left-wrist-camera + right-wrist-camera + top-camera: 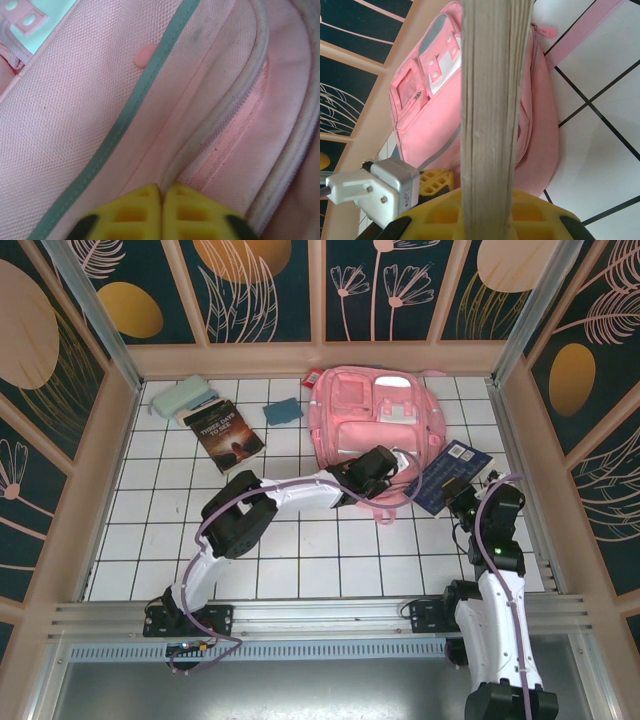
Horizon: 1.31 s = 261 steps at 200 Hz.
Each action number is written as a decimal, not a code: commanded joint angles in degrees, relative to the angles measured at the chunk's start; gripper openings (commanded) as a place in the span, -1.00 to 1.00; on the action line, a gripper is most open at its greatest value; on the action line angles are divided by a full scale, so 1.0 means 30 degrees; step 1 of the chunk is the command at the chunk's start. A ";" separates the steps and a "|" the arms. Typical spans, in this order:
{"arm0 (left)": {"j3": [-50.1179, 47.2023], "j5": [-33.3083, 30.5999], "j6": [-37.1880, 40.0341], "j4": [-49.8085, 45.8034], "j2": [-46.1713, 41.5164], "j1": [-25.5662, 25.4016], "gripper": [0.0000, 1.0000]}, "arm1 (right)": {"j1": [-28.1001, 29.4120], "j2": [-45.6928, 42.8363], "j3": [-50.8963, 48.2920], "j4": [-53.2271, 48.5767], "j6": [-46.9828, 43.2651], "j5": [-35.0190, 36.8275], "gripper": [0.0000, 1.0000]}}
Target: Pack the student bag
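From above, the student bag (360, 415) lies flat at the far middle of the white tiled table (300, 540), front pockets up. The left gripper (378, 478) is at its near edge, and the right gripper (462, 492) is just to the bag's right, carrying a dark blue book (450, 465). A paperback (224, 435) and a pale green pencil case (181, 397) lie close together to the left. In the left wrist view, woven pink cloth of the bag (75, 115), its grey stripe (135, 100) and the zip (225, 105) lie directly under the left gripper (161, 197). The jaws are pressed together with the lip of the zip running into the seam between them, so they look pinched on that edge. The bag reads as soft, light and floppy. It will sag and slide rather than lift as one piece, so the corded zip rim or a strap is the better hold, and the mouth probably needs pulling apart. In the right wrist view, the right gripper (487, 212) is clamped on the book (490, 100), seen page-edge on. The bag (430, 120) lies beyond and left of it, apart from these jaws, with the left gripper (434, 181) at its near corner.
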 commanded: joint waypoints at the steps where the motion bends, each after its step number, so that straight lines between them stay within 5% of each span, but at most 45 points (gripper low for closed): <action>1: -0.0104 -0.1551 0.0286 0.0233 -0.0246 0.0233 -1.00 | -0.0205 -0.0349 0.0097 0.0141 -0.0404 -0.0280 -1.00; 67: 0.0183 -0.4432 -0.1427 0.0766 -0.3263 0.0246 -1.00 | -0.0331 -0.0397 -0.0179 0.0385 -0.0375 -0.0812 -1.00; 163: 0.3271 -0.3055 -0.4647 -0.1937 -0.5326 0.0233 -1.00 | 0.0097 0.2059 -0.3392 1.0204 0.4423 -0.8748 -1.00; 261: 0.5460 -0.1119 -0.6282 -0.2856 -0.4739 0.0249 -1.00 | 0.5380 0.9931 -0.1966 1.8954 0.8410 -0.1886 -1.00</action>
